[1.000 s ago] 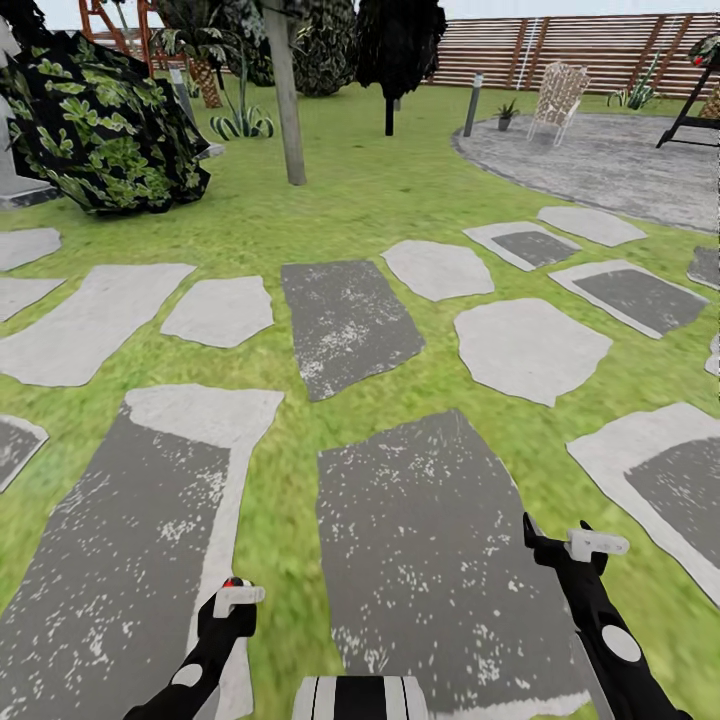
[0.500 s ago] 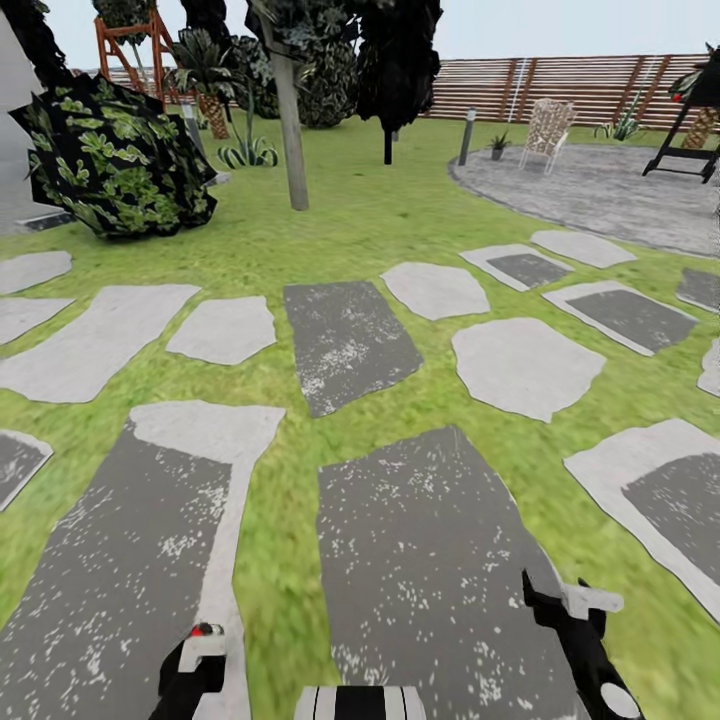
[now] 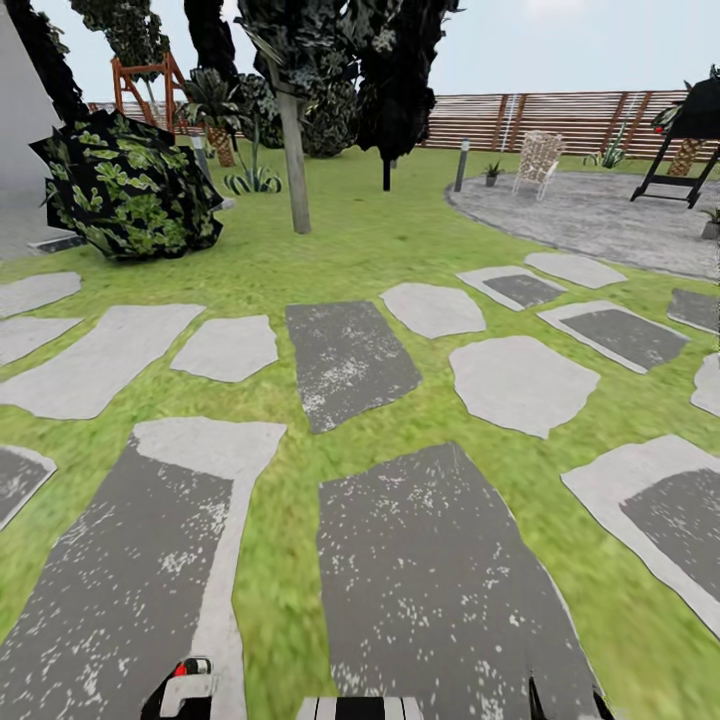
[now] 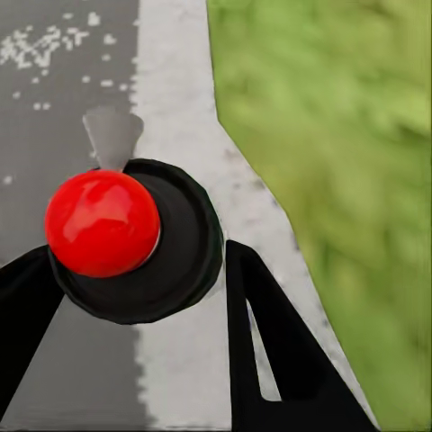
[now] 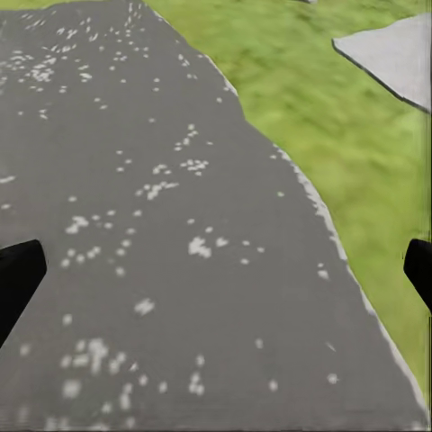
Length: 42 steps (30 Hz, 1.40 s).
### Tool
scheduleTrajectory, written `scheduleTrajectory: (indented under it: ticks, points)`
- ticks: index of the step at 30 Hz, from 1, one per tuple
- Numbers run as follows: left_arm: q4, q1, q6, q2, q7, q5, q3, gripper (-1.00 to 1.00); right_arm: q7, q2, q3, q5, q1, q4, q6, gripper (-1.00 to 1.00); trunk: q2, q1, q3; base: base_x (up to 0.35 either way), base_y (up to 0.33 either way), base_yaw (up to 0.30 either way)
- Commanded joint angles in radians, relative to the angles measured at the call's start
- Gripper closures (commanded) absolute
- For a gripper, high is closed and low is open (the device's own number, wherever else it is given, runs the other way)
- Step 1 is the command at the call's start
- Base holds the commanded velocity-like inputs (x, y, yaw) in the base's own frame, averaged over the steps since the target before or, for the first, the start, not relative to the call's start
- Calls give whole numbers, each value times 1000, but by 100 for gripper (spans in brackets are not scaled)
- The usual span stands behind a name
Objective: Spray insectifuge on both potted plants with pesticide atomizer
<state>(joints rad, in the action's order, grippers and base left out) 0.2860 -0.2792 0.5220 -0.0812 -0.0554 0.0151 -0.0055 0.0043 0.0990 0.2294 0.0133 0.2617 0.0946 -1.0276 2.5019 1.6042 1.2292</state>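
From where the robot stands on the stepping stones (image 3: 350, 358), the worry is simply finding the plants: the pesticide atomizer is already in my left gripper, but a wrong heading could carry the machine across the lawn (image 3: 360, 235) toward the wrong corner, and the dark leafy bush (image 3: 130, 190) or the tree trunk (image 3: 296, 160) could catch an arm if it cuts close. A small potted plant (image 3: 491, 172) sits by a post (image 3: 461, 164) at the edge of the round stone patio (image 3: 600, 215), too far off to say whether it is one of the two to be sprayed. The left gripper (image 4: 171, 288) has its jaws apart over a pale stone edge, the atomizer between them; the right gripper (image 5: 216, 270) also has its jaws spread wide, above a speckled dark slab (image 5: 153, 234). The ground is flat, grass between grey and dark slabs. A slatted wooden fence (image 3: 560, 118) closes the far side, with a white chair (image 3: 537, 160) on the patio.
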Motion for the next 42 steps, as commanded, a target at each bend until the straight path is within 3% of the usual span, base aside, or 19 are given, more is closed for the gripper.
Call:
scheduleTrajectory:
  ticks: [1,8,16,26,42]
  points:
    - [-1,8,4,0,-3,0,20,100,3,-3,2,3,1,-24,-8,-100,0,-1,-3,0,0,0]
    - [-1,14,4,1,-1,0,34,100,4,-10,1,4,1,-38,-5,-100,-2,-4,-30,0,0,0]
    - [-1,14,4,1,-1,0,35,100,6,-9,2,4,1,-38,-5,-100,-2,-4,-30,0,0,-23]
    - [-1,14,4,1,-1,0,35,100,8,-8,1,4,1,-37,-5,-100,-2,-4,-34,0,0,-271]
    - [-1,14,4,2,-1,2,35,100,8,-9,1,4,1,-38,-5,-100,-114,-66,-84,0,0,-300]
